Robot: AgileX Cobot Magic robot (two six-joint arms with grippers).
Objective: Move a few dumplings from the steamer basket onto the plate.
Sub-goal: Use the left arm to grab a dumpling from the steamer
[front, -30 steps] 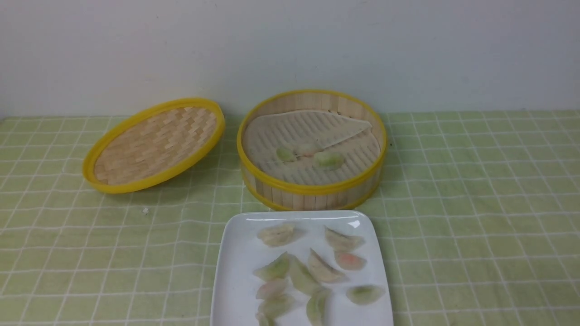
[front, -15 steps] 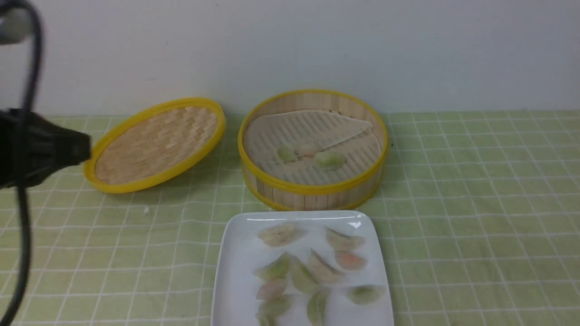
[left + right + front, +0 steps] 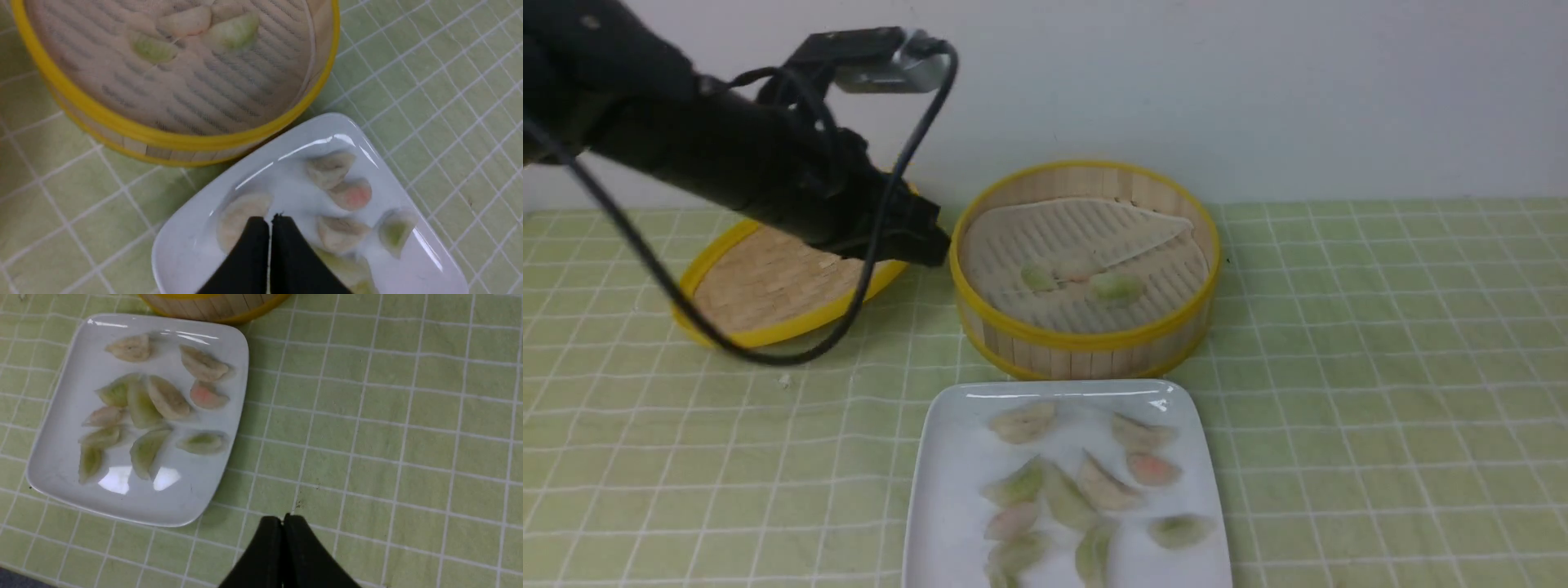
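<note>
The steamer basket [image 3: 1086,341] stands at the back centre, with three dumplings [image 3: 1116,287] on its ribbed liner. In front of it, the white plate [image 3: 947,490] carries several dumplings [image 3: 1101,482]. My left gripper [image 3: 936,249] hangs in the air just left of the basket's rim, shut and empty. From the left wrist, the gripper [image 3: 269,220] has its jaws pressed together, with the plate [image 3: 184,253] and basket [image 3: 163,139] below. My right gripper [image 3: 282,518] is shut and empty over the cloth, beside the plate [image 3: 61,457]. It is out of the front view.
The shallow woven lid [image 3: 768,298] lies tilted left of the basket, partly covered by my left arm. A black cable [image 3: 768,357] loops down from that arm. A green checked cloth [image 3: 1380,367] covers the table, and a pale wall stands behind.
My left arm has swung in from the left edge and across the lid to the basket's left side. The dumplings, basket and plate have not moved.
</note>
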